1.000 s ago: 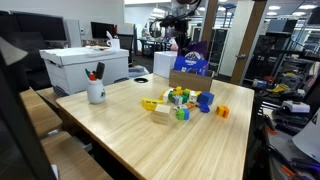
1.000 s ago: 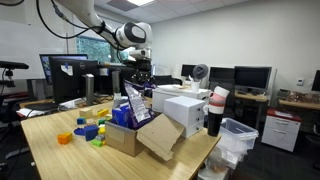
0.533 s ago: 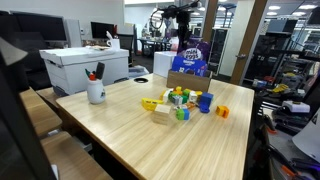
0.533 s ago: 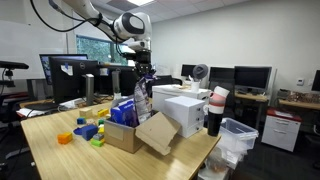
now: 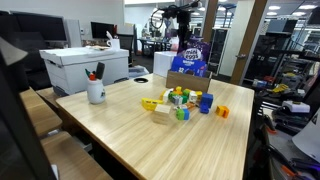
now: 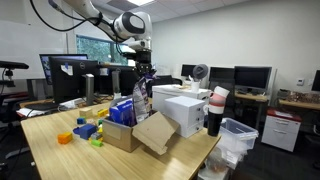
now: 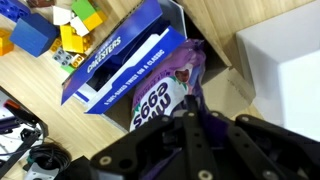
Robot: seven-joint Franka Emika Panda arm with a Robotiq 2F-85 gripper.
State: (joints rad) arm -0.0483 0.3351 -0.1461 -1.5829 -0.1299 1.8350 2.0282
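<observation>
Pincer: nearly closed, nipping the top edge of the bag, as the wrist view has it.
Bag: held upright, with its lower end down inside the open box in both exterior views.
Box: at the far end of the table, flaps out, with a blue carton lying inside.
Blocks: scattered on the table just beside the box, and the pincer is nowhere near them.
Done: by the look of it, the bag is gripped and its lower part is in the box.
Left: the bag has not yet been let go.
</observation>
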